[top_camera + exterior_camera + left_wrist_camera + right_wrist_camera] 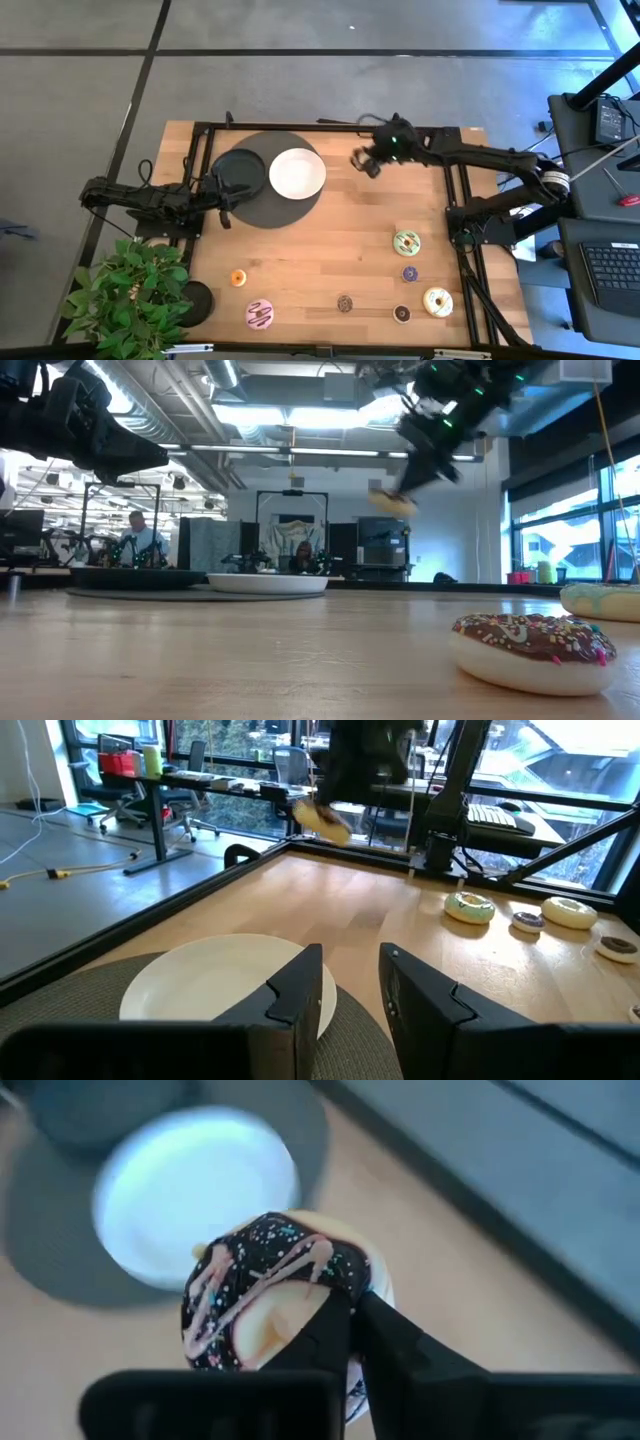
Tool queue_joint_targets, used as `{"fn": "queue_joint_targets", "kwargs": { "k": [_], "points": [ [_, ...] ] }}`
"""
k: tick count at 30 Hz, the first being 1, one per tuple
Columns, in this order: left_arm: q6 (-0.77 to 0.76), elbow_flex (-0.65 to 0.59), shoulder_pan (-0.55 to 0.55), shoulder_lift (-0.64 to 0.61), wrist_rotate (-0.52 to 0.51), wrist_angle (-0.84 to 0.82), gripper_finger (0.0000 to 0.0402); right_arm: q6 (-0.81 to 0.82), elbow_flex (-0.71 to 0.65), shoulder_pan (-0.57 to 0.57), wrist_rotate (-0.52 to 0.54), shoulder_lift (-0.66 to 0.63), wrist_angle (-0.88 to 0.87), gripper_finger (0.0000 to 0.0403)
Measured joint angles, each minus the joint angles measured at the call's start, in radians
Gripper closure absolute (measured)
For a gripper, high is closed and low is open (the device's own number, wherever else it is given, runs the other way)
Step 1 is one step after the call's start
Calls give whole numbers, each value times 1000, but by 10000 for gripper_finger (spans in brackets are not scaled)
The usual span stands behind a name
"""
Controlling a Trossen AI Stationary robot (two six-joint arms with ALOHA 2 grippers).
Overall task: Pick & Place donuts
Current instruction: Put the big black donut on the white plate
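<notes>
My right gripper is up in the air near the table's far edge, just right of the white plate, and is shut on a chocolate donut with pink drizzle. That donut also shows in the low view. My left gripper waits open at the plate's left side, fingers apart. On the wood lie a green donut, a mini purple one, a cream-yellow one, two mini brown ones, a pink one and an orange one. My right gripper pinches the chocolate donut by one side of its ring between the two fingers. The donut is lifted clear, well above the table, and hangs tilted below the fingertips.
The white plate sits on a dark round mat with a black disc beside it. A potted plant and another black disc stand at the near left corner. A black frame rail runs along the table's right side.
</notes>
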Motion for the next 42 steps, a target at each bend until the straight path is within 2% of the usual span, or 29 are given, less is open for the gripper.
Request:
{"fn": "queue_joint_targets", "kwargs": {
  "k": [11,14,19,24,30,42],
  "points": [
    [0,0,0,0,0,0,305,-192,503,0,-150,443,-13,387],
    [0,0,0,0,0,0,306,-212,604,0,-161,566,-22,387],
    [4,0,0,0,0,-7,304,-214,746,0,-247,742,-68,387],
    [41,0,0,0,0,-7,304,-218,852,1,-254,875,-118,387],
    [42,0,0,0,0,-7,304,-217,918,0,-254,954,-146,387],
    [42,0,0,0,0,-7,304,-223,928,0,-254,963,-178,373]
  ]
}}
